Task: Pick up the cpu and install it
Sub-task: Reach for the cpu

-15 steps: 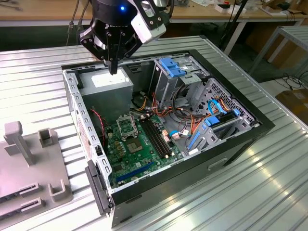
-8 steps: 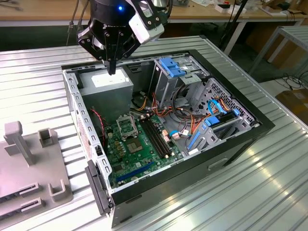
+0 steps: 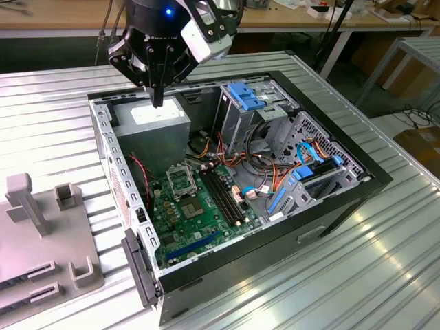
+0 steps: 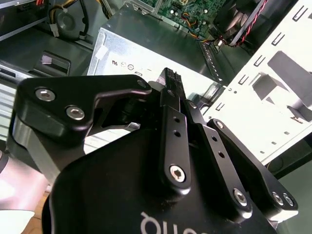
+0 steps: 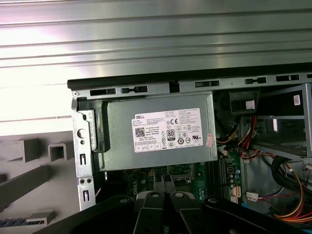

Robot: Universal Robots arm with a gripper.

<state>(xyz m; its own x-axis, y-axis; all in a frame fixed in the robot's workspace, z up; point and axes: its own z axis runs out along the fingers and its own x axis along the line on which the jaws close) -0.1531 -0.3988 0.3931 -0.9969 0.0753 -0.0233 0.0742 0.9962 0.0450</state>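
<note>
Ribbed silver metal surface carrying 1 open black computer tower case, laid on its side. A pale grey moulded fixture tray sits beside the case at the exterior view's left. Inside the case, a grey metal power-supply box with a white label fills the far corner, and the green motherboard lies nearer the camera. My black hand hangs point-down above the power-supply box, apart from it. Its 2 fingers are drawn narrow, tips together, and I see nothing between them. On the motherboard, long black memory slots run beside the hollow silver socket frame. The small flat silver-grey square that I take for the cpu lies on the motherboard just beside that frame, on the side away from the power-supply box and well apart from my hand. Whether it is seated or loose I cannot tell.
</note>
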